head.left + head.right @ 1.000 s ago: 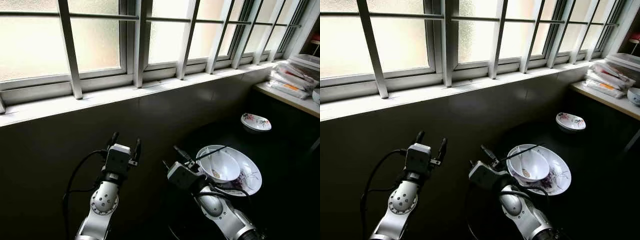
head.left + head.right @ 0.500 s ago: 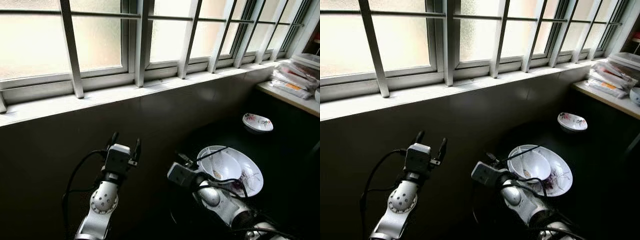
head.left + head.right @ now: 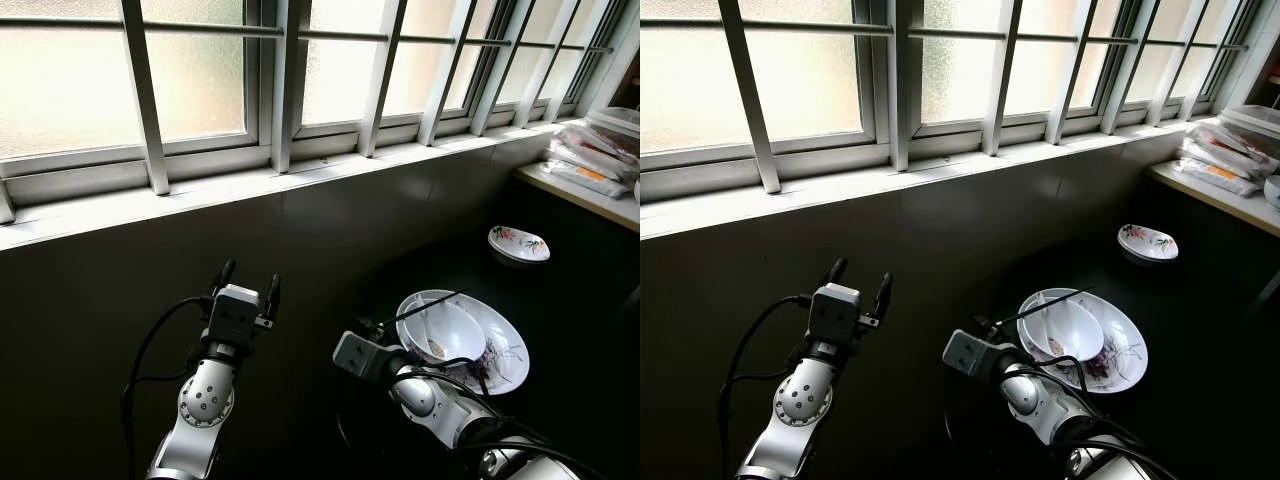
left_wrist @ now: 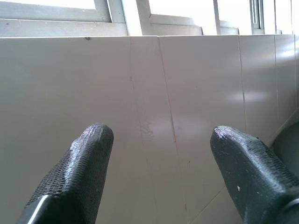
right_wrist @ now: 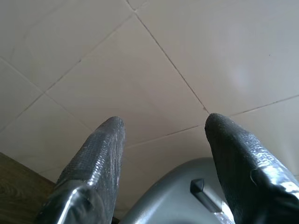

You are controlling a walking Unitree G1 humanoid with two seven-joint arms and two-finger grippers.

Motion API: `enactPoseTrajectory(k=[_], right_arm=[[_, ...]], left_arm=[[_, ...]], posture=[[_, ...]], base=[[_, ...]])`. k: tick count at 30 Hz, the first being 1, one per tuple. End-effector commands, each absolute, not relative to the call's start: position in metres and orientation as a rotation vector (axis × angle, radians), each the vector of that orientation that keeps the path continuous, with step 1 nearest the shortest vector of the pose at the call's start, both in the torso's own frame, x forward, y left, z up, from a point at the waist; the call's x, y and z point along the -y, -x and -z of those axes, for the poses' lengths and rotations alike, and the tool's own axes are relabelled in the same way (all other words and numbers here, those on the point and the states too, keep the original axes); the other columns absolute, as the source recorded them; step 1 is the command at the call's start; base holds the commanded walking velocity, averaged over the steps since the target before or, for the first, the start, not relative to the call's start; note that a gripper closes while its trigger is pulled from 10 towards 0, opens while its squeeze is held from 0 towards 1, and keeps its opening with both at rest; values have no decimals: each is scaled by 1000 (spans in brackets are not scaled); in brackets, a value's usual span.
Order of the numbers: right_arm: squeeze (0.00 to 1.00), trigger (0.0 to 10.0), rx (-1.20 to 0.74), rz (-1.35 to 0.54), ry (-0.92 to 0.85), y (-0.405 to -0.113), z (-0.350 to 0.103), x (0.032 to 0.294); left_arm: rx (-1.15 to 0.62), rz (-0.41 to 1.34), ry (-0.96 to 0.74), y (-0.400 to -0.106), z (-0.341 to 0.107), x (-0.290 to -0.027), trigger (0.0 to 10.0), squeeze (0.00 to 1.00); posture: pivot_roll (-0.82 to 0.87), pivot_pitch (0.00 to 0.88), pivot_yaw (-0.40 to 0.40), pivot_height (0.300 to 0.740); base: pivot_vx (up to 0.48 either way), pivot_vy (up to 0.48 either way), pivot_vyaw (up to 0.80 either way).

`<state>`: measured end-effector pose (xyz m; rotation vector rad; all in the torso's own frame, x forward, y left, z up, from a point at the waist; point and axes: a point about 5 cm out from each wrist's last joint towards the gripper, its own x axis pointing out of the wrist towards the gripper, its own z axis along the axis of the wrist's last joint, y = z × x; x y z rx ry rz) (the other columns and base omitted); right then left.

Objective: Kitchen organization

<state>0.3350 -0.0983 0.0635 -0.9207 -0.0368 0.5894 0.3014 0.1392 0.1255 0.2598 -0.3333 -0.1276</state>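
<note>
A white bowl [image 3: 445, 330] sits on a white plate [image 3: 508, 345] with a purple flower pattern, on a dark surface below the window. Dark chopsticks [image 3: 425, 305] lie across the bowl's rim. A small flowered dish [image 3: 518, 243] rests farther back to the right. My right gripper [image 3: 368, 326] is low, just left of the plate's edge and apart from it; in the right wrist view its fingers [image 5: 93, 163] stand open facing the tiled wall. My left gripper [image 3: 248, 280] is raised to the left, open and empty, pointing at the wall [image 4: 159, 93].
A tiled wall under a long window sill [image 3: 250, 185] runs across the back. A shelf [image 3: 575, 195] at the right holds stacked packets [image 3: 590, 160]. A grey curved rim [image 5: 177, 196] lies just under my right gripper.
My right arm has sunk and its wrist has turned, leaving the gripper lower beside the plate. The left arm has stayed still. The camera has shifted slightly.
</note>
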Motion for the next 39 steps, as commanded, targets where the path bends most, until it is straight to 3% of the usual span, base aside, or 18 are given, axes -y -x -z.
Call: enactPoseTrajectory(k=[1, 15, 16, 17, 18, 19, 20, 29, 39], right_arm=[[0, 10000, 46, -569, 981, -338, -66, 103], [0, 10000, -8, -439, 1113, -346, -65, 126], [0, 7412, -10, -429, 1129, -347, -65, 128], [0, 7412, -10, -429, 1129, -347, -65, 128], [0, 2706, -8, -407, 1156, -348, -66, 132], [0, 2706, -6, -397, 1166, -349, -67, 133], [0, 0, -4, -392, 1171, -349, -68, 133], [0, 0, 96, -233, 1301, -354, -78, 148], [0, 0, 80, -213, 1307, -350, -72, 153]], left_arm=[[337, 144, -259, -302, -127, -136, 10000, 0], [335, 147, -256, -302, -126, -134, 10000, 0], [334, 146, -256, -302, -126, -135, 10000, 0], [334, 146, -256, -302, -126, -135, 10000, 0], [334, 144, -257, -302, -126, -135, 10000, 0], [334, 144, -257, -303, -126, -135, 10000, 0], [334, 143, -258, -303, -126, -136, 10000, 0], [327, 145, -259, -302, -124, -134, 10000, 0], [312, 155, -262, -303, -120, -132, 10000, 0]], posture=[[133, 0, -98, 740], [133, 0, -101, 740], [133, 0, -101, 740], [133, 0, -101, 740], [134, 0, -102, 740], [134, 0, -102, 740], [134, 0, -102, 740], [136, 0, -104, 740], [127, 0, -103, 740]], base=[[0, 0, 0], [0, 0, 0], [0, 0, 0], [0, 0, 0], [0, 0, 0], [0, 0, 0], [0, 0, 0], [0, 0, 0], [0, 0, 0]])
